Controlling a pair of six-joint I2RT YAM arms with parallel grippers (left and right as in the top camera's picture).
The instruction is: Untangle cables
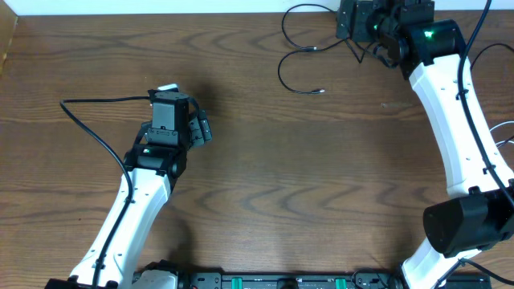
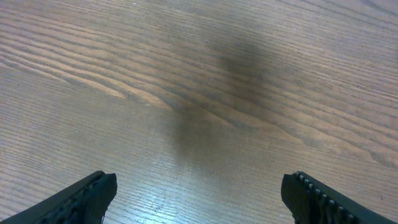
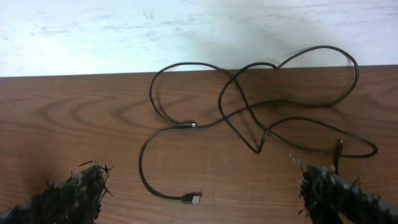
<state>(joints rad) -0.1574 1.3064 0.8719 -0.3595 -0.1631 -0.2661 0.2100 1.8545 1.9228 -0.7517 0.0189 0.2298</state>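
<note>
1. A wooden table [image 1: 321,177] is seen from above. A white wall [image 1: 161,6] runs along its top edge, and 2 white and black robot arms reach up from the bottom of the frame.
2. The black cable [image 1: 301,50] lies at the upper centre of the overhead view, near the wall. Its loose curves spread to the left of the right gripper [image 1: 357,22], which is at the top right.
3. In the right wrist view the black cable [image 3: 259,148] fills the middle and right of the frame, flat on the table [image 3: 62,118]. Its strands cross one another in several places, forming overlapping loops. The topmost loops reach the foot of the wall [image 3: 186,31].
4. 1 plug [image 3: 194,199] lies at the lower centre of that view, at the end of a long curve. A second plug [image 3: 191,125] lies above it, near the middle of the frame.
5. The right gripper [image 3: 202,177] is spread wide and holds nothing. Its frayed dark fingers [image 3: 336,193] sit in the 2 lower corners. A strand of cable passes just beside the finger at the lower right, and I cannot tell whether they touch.
6. The left gripper [image 1: 199,127] sits left of centre in the overhead view, well apart from the black cable.
7. In the left wrist view the left gripper [image 2: 199,183] is also spread wide and holds nothing. Bare table [image 2: 199,74] with a soft dark shadow shows between its fingers.
</note>
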